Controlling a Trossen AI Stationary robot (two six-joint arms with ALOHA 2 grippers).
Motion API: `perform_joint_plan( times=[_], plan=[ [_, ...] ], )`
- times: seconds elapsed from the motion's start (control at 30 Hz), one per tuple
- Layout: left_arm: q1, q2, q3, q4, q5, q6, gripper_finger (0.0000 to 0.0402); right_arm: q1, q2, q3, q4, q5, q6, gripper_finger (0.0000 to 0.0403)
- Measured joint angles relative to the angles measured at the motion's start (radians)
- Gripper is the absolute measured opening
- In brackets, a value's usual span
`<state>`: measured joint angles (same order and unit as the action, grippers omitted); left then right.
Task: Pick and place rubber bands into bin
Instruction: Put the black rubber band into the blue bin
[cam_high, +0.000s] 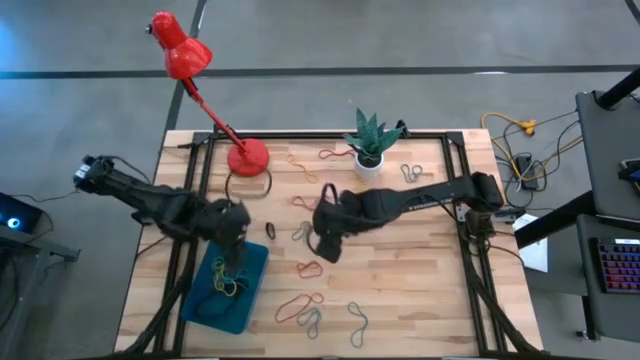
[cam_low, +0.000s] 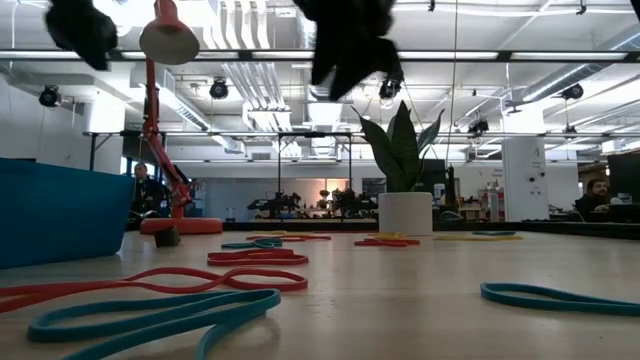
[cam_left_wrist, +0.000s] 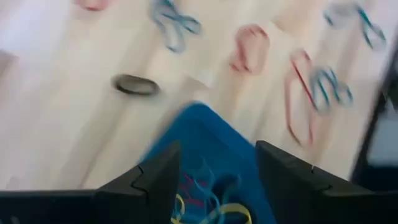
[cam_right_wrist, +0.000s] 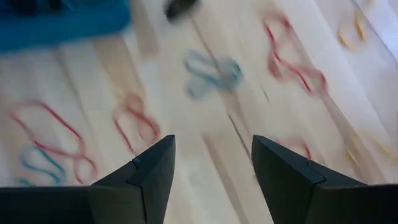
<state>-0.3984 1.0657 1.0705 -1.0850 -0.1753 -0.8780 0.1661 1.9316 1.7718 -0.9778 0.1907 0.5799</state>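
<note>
Back edge of the table (cam_high: 420, 290) is partly taken: the red lamp (cam_high: 190, 70) leans over its base at the back left, and the white plant pot (cam_high: 369, 158) stands near the back middle, with a wide gap between them. The blue bin (cam_high: 205, 308) takes the front left corner, the left gripper (cam_high: 232, 235) hanging open over its far end, and the right gripper (cam_high: 325, 238), fingers apart, blocks the table's middle. The front right part is open wood, with only flat rubber bands (cam_high: 357, 320) lying about.
</note>
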Motion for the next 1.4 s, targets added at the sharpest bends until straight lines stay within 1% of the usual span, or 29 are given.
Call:
perform_joint_plan(
  times=[0.1, 0.23, 0.37, 0.47, 0.53, 0.57, 0.6, 0.67, 0.73, 0.8, 0.83, 0.9, 1.03, 1.17, 1.3, 1.4],
  plan=[
    [0.113, 0.009, -0.001, 0.044, 0.005, 0.049, 0.0191, 0.063, -0.001, 0.0, -0.115, 0.028, 0.047, 0.0198],
    [0.28, 0.039, -0.002, 0.102, 0.057, 0.079, 0.0191, 0.157, -0.002, -0.005, -0.303, 0.099, 0.162, 0.0198],
    [0.443, 0.102, -0.005, 0.127, 0.073, 0.15, 0.0191, 0.237, -0.007, -0.036, -0.472, 0.105, 0.397, 0.0198],
    [0.534, 0.162, -0.005, 0.157, 0.134, 0.183, 0.0191, 0.309, -0.026, -0.074, -0.484, 0.101, 0.602, 0.0198],
    [0.565, 0.208, -0.005, 0.165, 0.18, 0.229, 0.0191, 0.354, -0.034, -0.094, -0.475, 0.097, 0.742, 0.0198],
    [0.572, 0.231, -0.006, 0.165, 0.199, 0.271, 0.0191, 0.377, -0.034, -0.101, -0.474, 0.096, 0.799, 0.0198],
    [0.573, 0.257, -0.006, 0.164, 0.22, 0.347, 0.0191, 0.396, -0.034, -0.108, -0.469, 0.096, 0.849, 0.0198],
    [0.566, 0.302, -0.009, 0.16, 0.268, 0.574, 0.0191, 0.437, -0.034, -0.125, -0.455, 0.098, 0.934, 0.0198],
    [0.538, 0.339, -0.013, 0.13, 0.303, 0.851, 0.0191, 0.477, -0.033, -0.148, -0.439, 0.097, 1.007, 0.0198],
    [0.515, 0.36, -0.013, 0.089, 0.291, 1.083, 0.0191, 0.51, -0.032, -0.171, -0.425, 0.093, 1.069, 0.0198],
    [0.507, 0.368, -0.013, 0.076, 0.269, 1.171, 0.0191, 0.524, -0.032, -0.18, -0.423, 0.085, 1.095, 0.0198],
    [0.503, 0.38, -0.013, 0.092, 0.221, 1.287, 0.0191, 0.546, -0.032, -0.193, -0.422, 0.074, 1.138, 0.0198],
    [0.503, 0.408, -0.018, 0.198, 0.211, 1.423, 0.0191, 0.567, -0.031, -0.208, -0.42, 0.063, 1.201, 0.0198],
    [0.502, 0.46, -0.029, 0.272, 0.216, 1.489, 0.0191, 0.568, -0.031, -0.211, -0.417, 0.062, 1.208, 0.0198],
    [0.503, 0.524, -0.03, 0.229, 0.217, 1.502, 0.0191, 0.567, -0.031, -0.215, -0.414, 0.063, 1.195, 0.0198],
    [0.502, 0.547, -0.031, 0.178, 0.218, 1.505, 0.0191, 0.567, -0.031, -0.221, -0.414, 0.063, 1.193, 0.0198]
  ],
)
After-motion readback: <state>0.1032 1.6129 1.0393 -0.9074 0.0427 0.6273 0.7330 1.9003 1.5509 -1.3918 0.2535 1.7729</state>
